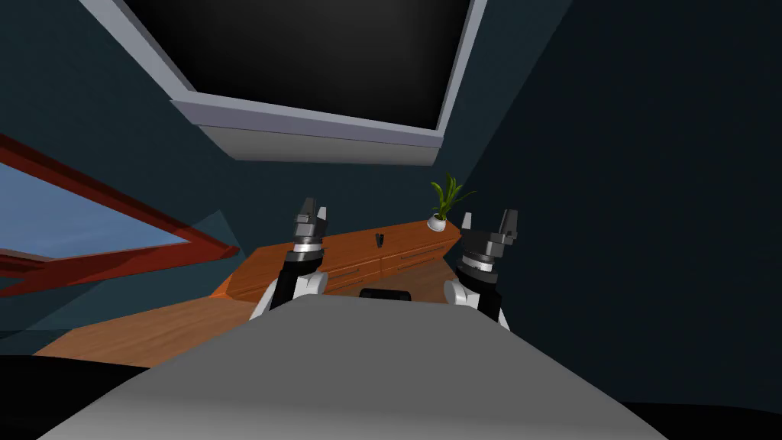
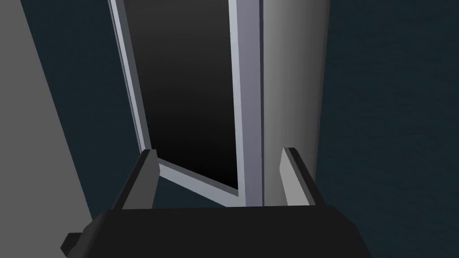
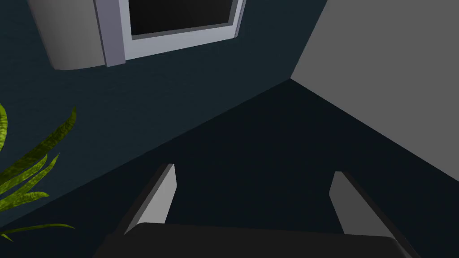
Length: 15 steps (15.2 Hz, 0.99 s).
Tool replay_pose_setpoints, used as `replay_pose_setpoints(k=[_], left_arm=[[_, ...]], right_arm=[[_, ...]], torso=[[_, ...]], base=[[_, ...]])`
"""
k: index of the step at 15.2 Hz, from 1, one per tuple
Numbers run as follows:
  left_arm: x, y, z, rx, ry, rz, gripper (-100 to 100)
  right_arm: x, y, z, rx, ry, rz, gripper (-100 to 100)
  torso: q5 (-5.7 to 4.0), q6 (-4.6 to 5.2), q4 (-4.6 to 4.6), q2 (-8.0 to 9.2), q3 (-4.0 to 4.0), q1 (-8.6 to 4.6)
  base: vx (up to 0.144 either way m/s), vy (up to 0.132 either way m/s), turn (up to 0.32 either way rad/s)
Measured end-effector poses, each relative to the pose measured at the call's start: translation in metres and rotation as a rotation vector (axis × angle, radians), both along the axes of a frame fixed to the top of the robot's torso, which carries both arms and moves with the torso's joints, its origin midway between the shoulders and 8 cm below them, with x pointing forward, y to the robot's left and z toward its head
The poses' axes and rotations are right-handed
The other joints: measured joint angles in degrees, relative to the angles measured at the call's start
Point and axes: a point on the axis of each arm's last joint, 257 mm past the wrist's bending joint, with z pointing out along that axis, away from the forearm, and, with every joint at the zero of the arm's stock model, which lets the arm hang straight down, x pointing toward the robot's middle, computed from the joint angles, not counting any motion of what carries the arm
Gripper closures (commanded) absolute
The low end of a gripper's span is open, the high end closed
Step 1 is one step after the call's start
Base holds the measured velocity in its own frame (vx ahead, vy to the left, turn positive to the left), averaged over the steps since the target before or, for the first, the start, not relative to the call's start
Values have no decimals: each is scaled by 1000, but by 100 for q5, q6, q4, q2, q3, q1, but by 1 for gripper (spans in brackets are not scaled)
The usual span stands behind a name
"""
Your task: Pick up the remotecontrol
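A small dark remote control [image 1: 378,240] lies on top of a long wooden cabinet [image 1: 344,256] against the dark wall. Both arms are raised in front of the cabinet. My left gripper [image 1: 313,210] hangs just left of the remote and short of it, fingers apart and nothing between them [image 2: 219,172]. On the remote's right, near the cabinet's end, my right gripper [image 1: 489,221] is open too and holds nothing [image 3: 253,192].
A potted green plant [image 1: 441,205] stands on the cabinet's right end, close to the right gripper; its leaves [image 3: 31,170] show beside that hand. A large grey-framed screen [image 1: 305,61] hangs on the wall above. A red-framed window [image 1: 92,229] is at the left.
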Motion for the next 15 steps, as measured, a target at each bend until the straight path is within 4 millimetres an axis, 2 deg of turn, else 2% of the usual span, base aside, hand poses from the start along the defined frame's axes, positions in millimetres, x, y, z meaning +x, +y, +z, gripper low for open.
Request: replay_pose_setpoints(k=[7,15], left_arm=[[31,9,-58,52,176,14,-100],[62,38,-135,97,396,54,-100]], right_arm=[[0,0,0,0,0,0,0],[0,0,0,0,0,0,0]], torso=[[1,2,-1,-5,-3,3],[1,2,-2,-7,-4,4]], base=[[8,2,-204],[11,2,-223]])
